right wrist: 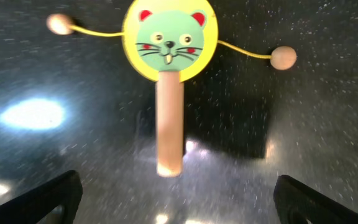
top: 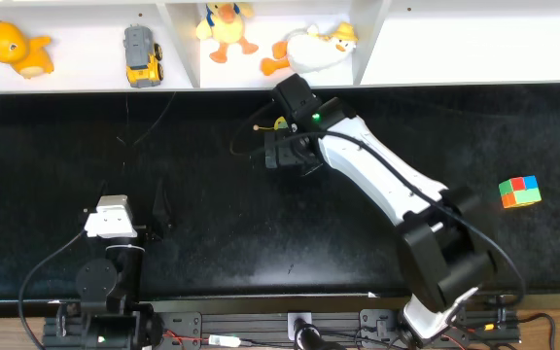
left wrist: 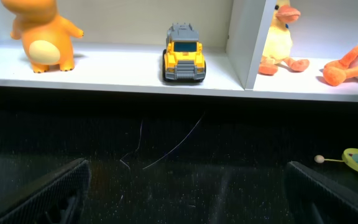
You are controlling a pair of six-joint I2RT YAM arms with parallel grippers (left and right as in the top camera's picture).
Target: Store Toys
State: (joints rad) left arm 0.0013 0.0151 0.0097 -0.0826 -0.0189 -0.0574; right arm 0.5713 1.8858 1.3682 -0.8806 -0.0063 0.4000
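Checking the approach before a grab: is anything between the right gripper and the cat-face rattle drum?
Nothing visible does. The right gripper hangs open directly above the rattle drum, which lies on the black table with its handle pointing toward the fingers.

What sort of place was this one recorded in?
Probably a lab test bench staged as a toy corner, not a home: a black worktop, a white cubby shelf holding a yellow truck and a plush duck, and a cabled rail at the arms' bases.

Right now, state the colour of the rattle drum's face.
The rattle drum's face is green, yellow-rimmed; best in right wrist view.
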